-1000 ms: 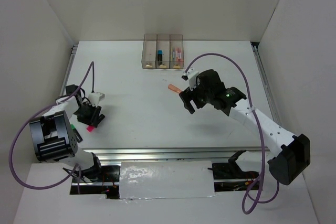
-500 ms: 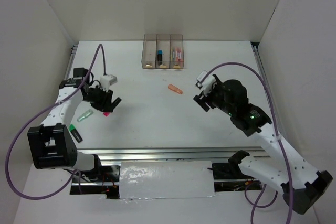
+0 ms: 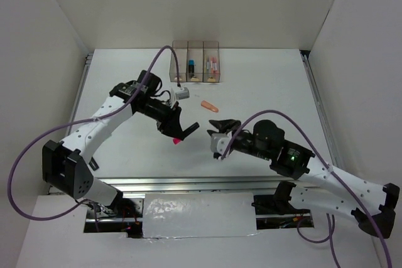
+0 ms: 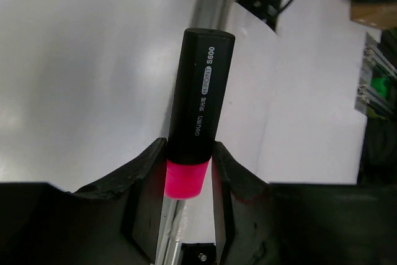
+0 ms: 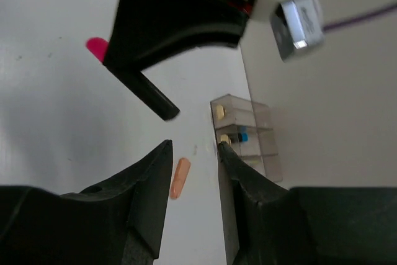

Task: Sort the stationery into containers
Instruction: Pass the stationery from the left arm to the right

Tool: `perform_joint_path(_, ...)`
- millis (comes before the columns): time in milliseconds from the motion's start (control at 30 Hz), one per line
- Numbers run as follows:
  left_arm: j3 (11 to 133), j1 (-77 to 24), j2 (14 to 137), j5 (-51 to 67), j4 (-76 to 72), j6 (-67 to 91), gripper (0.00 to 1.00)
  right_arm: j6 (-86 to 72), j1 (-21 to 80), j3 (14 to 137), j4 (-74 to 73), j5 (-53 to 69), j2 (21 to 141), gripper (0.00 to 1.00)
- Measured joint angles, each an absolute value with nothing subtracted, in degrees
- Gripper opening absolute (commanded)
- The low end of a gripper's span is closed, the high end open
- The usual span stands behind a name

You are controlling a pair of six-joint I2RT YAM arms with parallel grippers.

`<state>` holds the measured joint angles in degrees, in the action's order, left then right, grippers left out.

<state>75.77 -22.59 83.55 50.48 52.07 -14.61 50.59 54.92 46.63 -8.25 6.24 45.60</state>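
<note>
The jaws of the left gripper [image 3: 181, 128] are closed on the pink highlighter [image 4: 197, 110] over the middle of the surface [image 3: 264, 86], with the containers [image 3: 178, 61] at 12 o'clock. The right gripper [image 3: 220, 135], jaws slightly apart and empty, hangs near at 3 o'clock; the two may collide.

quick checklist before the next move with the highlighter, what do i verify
1. Highlighter clamped in left gripper: ok, a finger presses on each side of it.
2. Cap on: ok.
3. Right gripper free: ok, jaws apart, nothing between them.
4. Orange pen out of the way: ok, it lies apart from both grippers, toward the bins.
5. Which bin takes the highlighter: cannot tell, labels too small to read.
</note>
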Motion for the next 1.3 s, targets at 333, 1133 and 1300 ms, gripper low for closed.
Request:
perform_joint_path(333, 74.63, -34.13, 85.36, 58.57, 59.40, -17.98, 0.00, 61.12, 70.30, 40.05, -8.80, 5.78, 43.81, 0.41)
perform_joint_path(1133, 75.85, -39.46, 91.33, 62.04, 68.64, -26.98, 0.00, 58.76, 78.41, 39.75, -24.97, 3.14, 38.57, 0.57)
perform_joint_path(1300, 75.90, -39.42, 91.35, 62.50, 69.04, -27.14, 0.00, 58.11, 78.83, 39.75, -25.15, 2.28, 39.11, 0.56)
